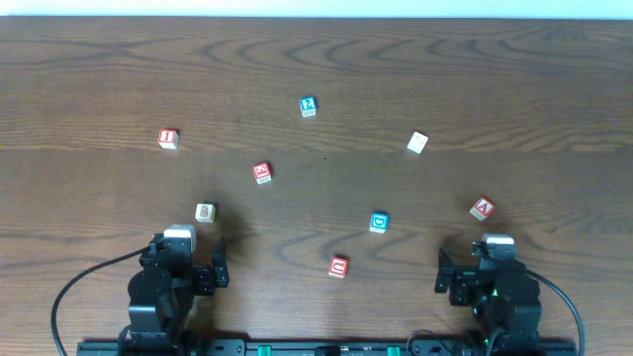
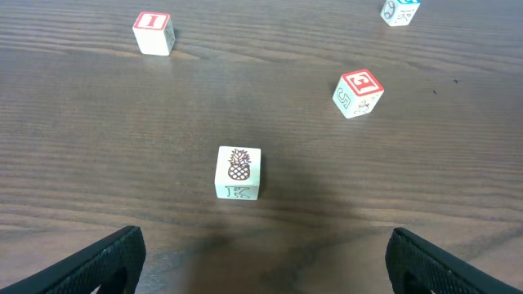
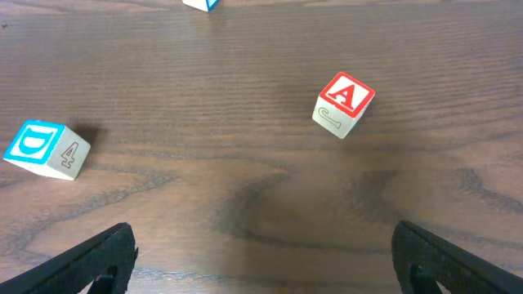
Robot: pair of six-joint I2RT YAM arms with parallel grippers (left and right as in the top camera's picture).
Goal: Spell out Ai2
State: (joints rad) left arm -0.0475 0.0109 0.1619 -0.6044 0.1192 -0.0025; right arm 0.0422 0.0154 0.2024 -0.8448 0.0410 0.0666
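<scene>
Several letter blocks are scattered on the wooden table. A red "A" block point(image 1: 482, 209) lies just ahead of my right gripper point(image 1: 473, 261), also in the right wrist view point(image 3: 343, 104). A red "I" block point(image 1: 169, 138) sits far left, also in the left wrist view point(image 2: 154, 33). A blue block point(image 1: 309, 106) lies at the back centre; its character is unreadable. My left gripper point(image 2: 265, 261) is open and empty, just short of a pineapple "K" block point(image 2: 239, 173). My right gripper point(image 3: 265, 257) is open and empty.
A red block point(image 1: 261, 173) lies left of centre, also in the left wrist view point(image 2: 358, 92). A blue "D" block point(image 1: 379, 223), also in the right wrist view point(image 3: 46, 149), a red block point(image 1: 338, 267) and a white block point(image 1: 417, 142) lie centre and right.
</scene>
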